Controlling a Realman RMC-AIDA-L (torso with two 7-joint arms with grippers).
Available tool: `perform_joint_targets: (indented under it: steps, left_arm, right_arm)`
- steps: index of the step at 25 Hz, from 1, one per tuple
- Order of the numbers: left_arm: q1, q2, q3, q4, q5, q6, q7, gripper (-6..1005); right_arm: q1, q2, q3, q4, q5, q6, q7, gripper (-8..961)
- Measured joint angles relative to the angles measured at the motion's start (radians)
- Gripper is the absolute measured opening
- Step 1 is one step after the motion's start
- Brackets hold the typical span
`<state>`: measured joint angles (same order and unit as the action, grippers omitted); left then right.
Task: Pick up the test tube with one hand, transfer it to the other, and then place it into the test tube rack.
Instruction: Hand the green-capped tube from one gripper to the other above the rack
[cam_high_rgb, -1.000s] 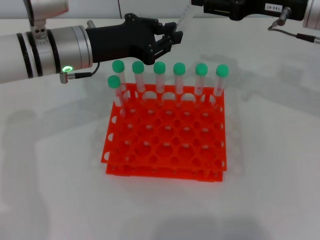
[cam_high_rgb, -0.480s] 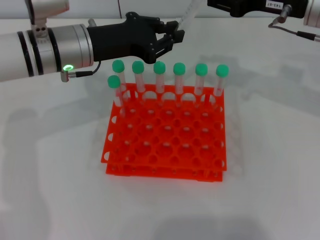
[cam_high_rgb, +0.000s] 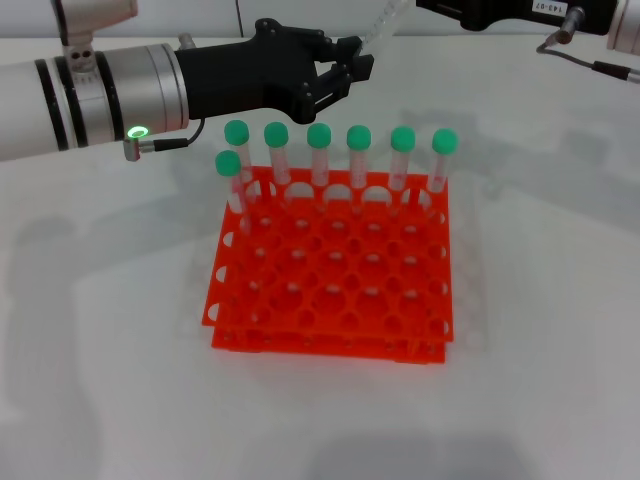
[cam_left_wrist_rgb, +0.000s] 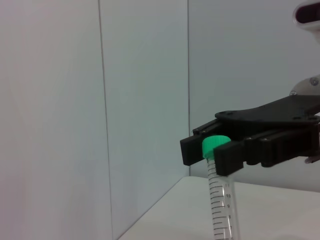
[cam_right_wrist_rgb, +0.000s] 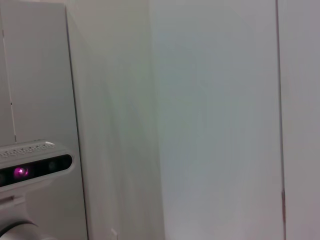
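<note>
Green cap up top: the test tube (cam_left_wrist_rgb: 220, 195) is mid-handover above the back of the orange-red test tube rack (cam_high_rgb: 330, 270). The left gripper (cam_high_rgb: 335, 72) is clamped on its lower part, while the labelled right gripper (cam_left_wrist_rgb: 222, 150) pinches it by the cap. Over the last second the pair has drifted up and back slightly. Looks like the left's release comes next.

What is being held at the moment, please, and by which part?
The tube: the right tool grips it at its green-capped end, and the left tool holds its other end.
</note>
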<state>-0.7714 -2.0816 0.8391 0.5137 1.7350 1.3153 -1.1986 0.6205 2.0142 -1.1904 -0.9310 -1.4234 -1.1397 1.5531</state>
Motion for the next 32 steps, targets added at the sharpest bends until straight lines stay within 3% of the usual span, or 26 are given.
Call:
perform_joint_targets:
  steps: [32]
  left_arm:
    - [0.001, 0.0, 0.014, -0.005, -0.003, 0.0, 0.004, 182]
  right_arm:
    - [0.014, 0.0, -0.018, -0.01, -0.001, -0.025, -0.007, 290]
